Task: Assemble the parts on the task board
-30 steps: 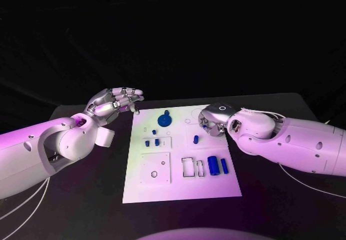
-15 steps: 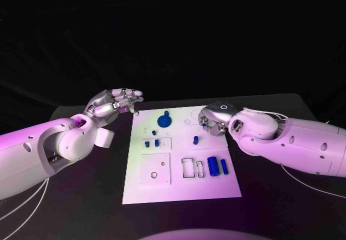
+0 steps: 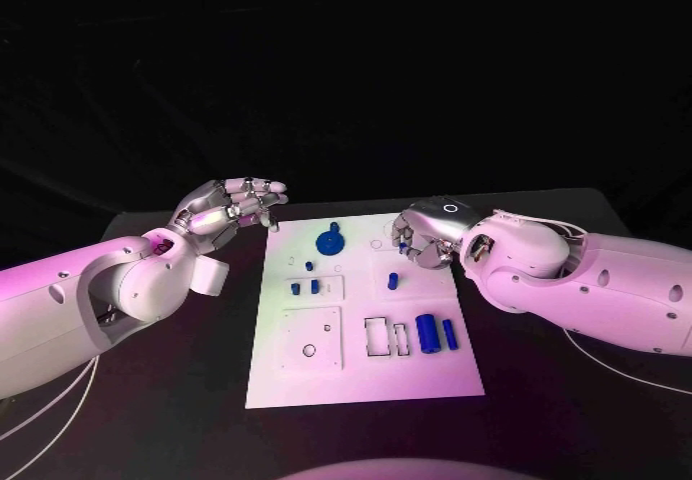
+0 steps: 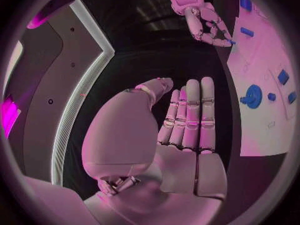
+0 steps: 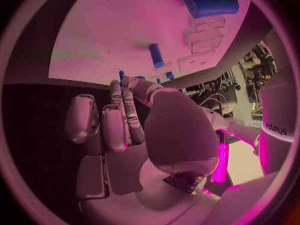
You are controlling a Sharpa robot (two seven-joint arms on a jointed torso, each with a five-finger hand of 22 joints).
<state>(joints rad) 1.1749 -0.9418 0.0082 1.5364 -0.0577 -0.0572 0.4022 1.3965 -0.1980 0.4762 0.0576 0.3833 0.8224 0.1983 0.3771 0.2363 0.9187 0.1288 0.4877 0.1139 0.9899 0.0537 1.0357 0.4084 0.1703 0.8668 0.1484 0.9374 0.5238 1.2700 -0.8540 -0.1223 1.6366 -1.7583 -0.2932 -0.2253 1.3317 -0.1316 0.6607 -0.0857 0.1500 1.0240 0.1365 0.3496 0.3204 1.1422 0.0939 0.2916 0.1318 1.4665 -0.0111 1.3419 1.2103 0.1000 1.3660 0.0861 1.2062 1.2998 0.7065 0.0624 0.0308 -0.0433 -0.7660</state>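
Black table [image 3: 173, 400]: one task board [image 3: 361, 370]; left hand [image 3: 231, 208] empty, right hand [image 3: 418, 240] pinching part [image 3: 402, 240]

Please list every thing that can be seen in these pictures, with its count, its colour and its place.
Table: one, black, under everything.
Task board: one, white, middle of the table.
Round part: one, blue, far end of the board.
Large cylinder: one, blue, lying on the board's near right part.
Thin cylinder: one, blue, just right of the large cylinder.
Small parts: a few, blue, around the board's middle.
Left hand: one, silver, holds nothing, left of the board's far corner.
Right hand: one, silver, over the board's far right; it holds a small blue part.
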